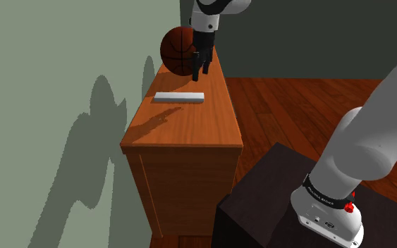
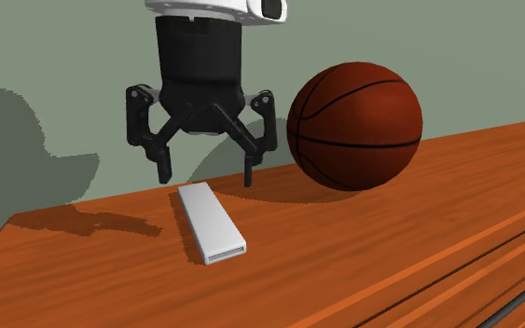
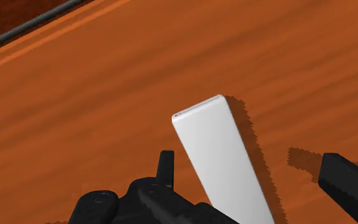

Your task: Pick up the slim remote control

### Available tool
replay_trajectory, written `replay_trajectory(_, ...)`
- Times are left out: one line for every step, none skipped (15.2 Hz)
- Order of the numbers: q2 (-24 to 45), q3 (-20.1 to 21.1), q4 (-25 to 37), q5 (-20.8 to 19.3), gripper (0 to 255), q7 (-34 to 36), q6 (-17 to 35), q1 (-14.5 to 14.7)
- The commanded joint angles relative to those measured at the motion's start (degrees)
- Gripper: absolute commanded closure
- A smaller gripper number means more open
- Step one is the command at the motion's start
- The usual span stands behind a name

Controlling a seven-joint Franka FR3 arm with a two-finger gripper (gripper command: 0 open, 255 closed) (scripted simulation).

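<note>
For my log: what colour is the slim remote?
Plain whitish light grey; the remote shows best in the wrist view.

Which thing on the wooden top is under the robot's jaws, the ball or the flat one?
The flat white remote: its end lies below the open jaws. The round brown basketball sits beside them.

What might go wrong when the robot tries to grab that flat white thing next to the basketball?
The open gripper hangs over one end of the remote, not its middle, so a grab there might tip or drop it. The basketball sits close beside the gripper; a bump may send it rolling along the cabinet top.
</note>
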Motion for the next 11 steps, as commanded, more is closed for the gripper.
replay_trajectory(4.61,0.60,3.13,-0.57,0,-2.30,0.76,0.75)
replay_trajectory(6.83,0.93,4.86,-0.91,0,-3.37,0.90,1.08)
replay_trajectory(9.03,1.26,6.62,-1.28,0,-4.40,0.99,1.43)
replay_trajectory(11.23,1.60,8.43,-1.68,0,-5.40,1.03,1.77)
replay_trajectory(13.42,1.96,10.29,-2.11,0,-6.37,1.02,2.13)
replay_trajectory(15.60,2.32,12.18,-2.58,0,-7.32,0.97,2.50)
replay_trajectory(17.78,2.69,14.11,-3.07,0,-8.24,0.87,2.88)
replay_trajectory(17.88,2.71,14.20,-3.10,0,-8.28,0.86,2.89)
replay_trajectory(18.01,2.71,13.60,-3.10,0,-8.29,1.59,2.90)
replay_trajectory(18.14,2.70,12.99,-3.11,0,-8.29,2.33,2.90)
replay_trajectory(18.29,2.70,12.41,-3.12,0,-8.30,3.06,2.90)
